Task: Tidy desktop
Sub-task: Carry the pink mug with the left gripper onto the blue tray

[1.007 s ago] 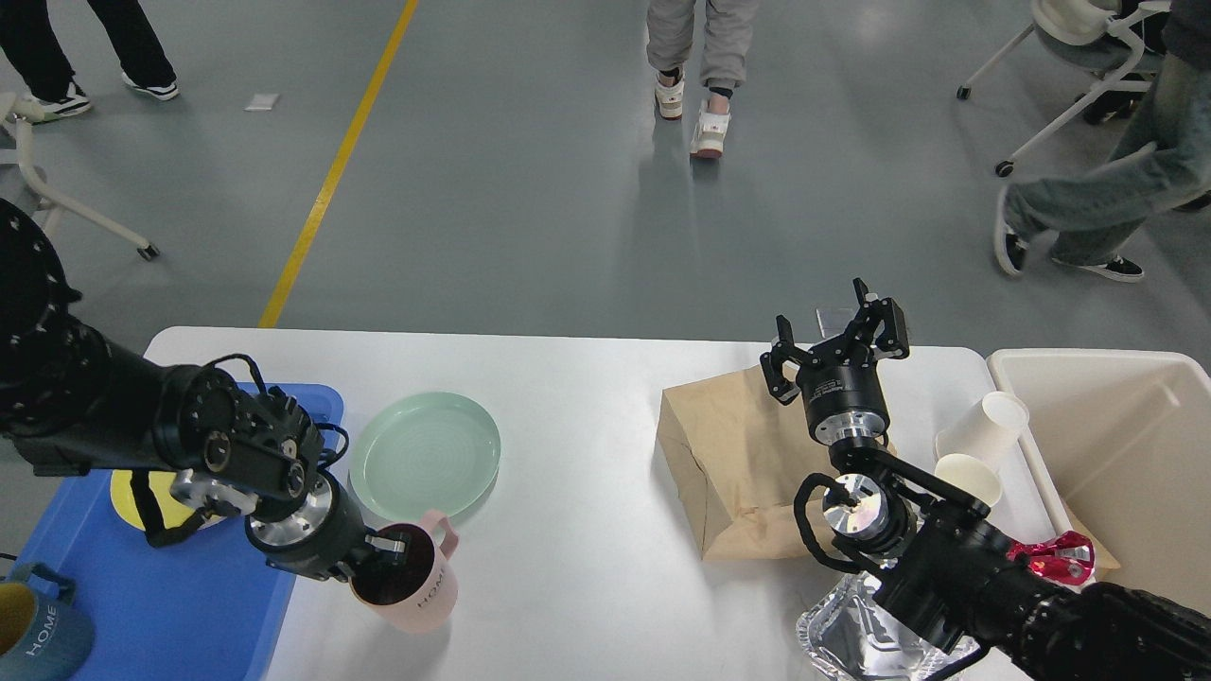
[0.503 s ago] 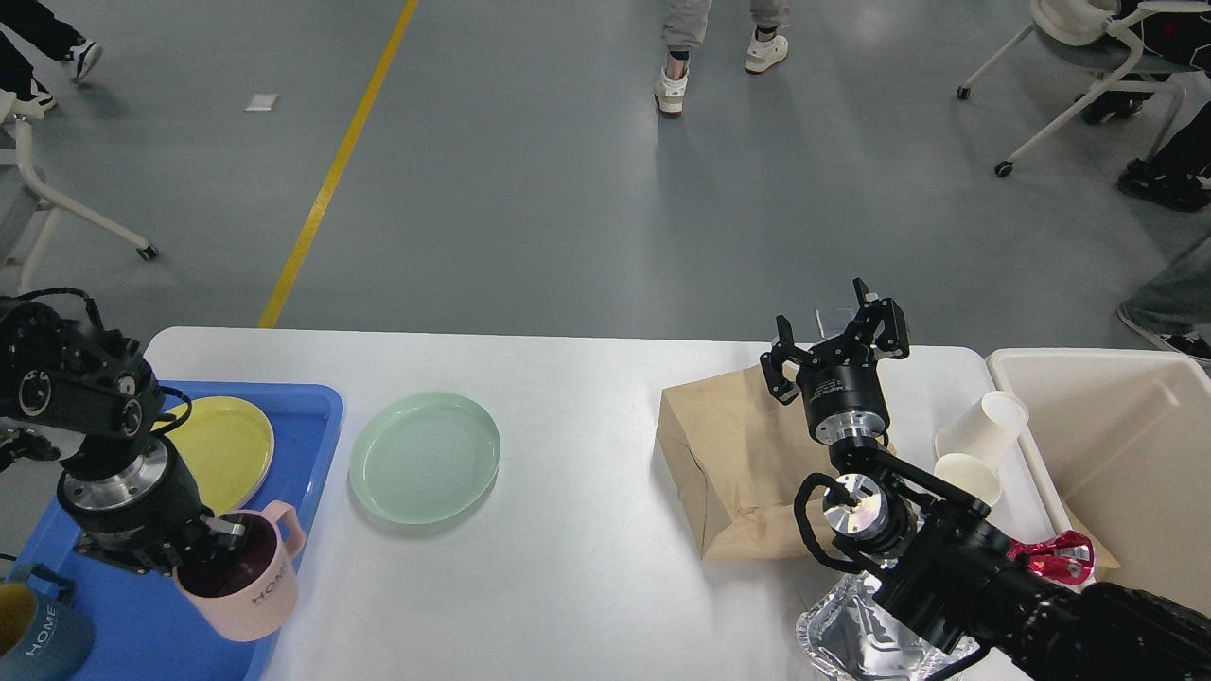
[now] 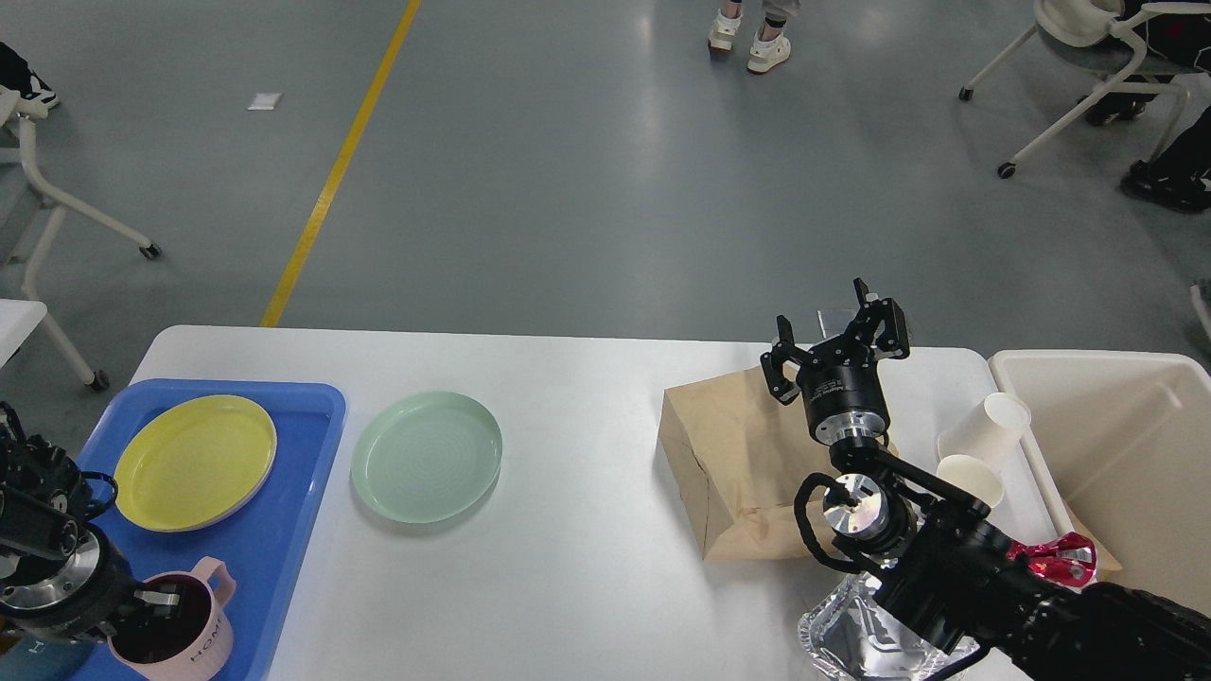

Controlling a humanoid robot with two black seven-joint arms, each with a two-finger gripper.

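The white desktop [image 3: 587, 567] holds a pale green plate [image 3: 426, 457], a brown paper bag [image 3: 728, 454], two white paper cups [image 3: 984, 424] and a crumpled silver foil tray. My left gripper [image 3: 151, 603] is at the bottom left, shut on the rim of a pink mug [image 3: 189, 643] over the near end of the blue tray [image 3: 284, 530]. A yellow plate [image 3: 194, 463] lies in the tray. My right gripper [image 3: 833, 340] is open and empty over the far edge of the paper bag.
A cream bin [image 3: 1116, 445] stands off the desktop's right end. A red shiny object [image 3: 1055, 558] lies by its near corner. Chairs and people's feet are on the grey floor beyond the desktop.
My left arm has carried the pink mug leftward from the desktop beside the green plate to over the tray's near end, uncovering the yellow plate. The right arm has not moved.
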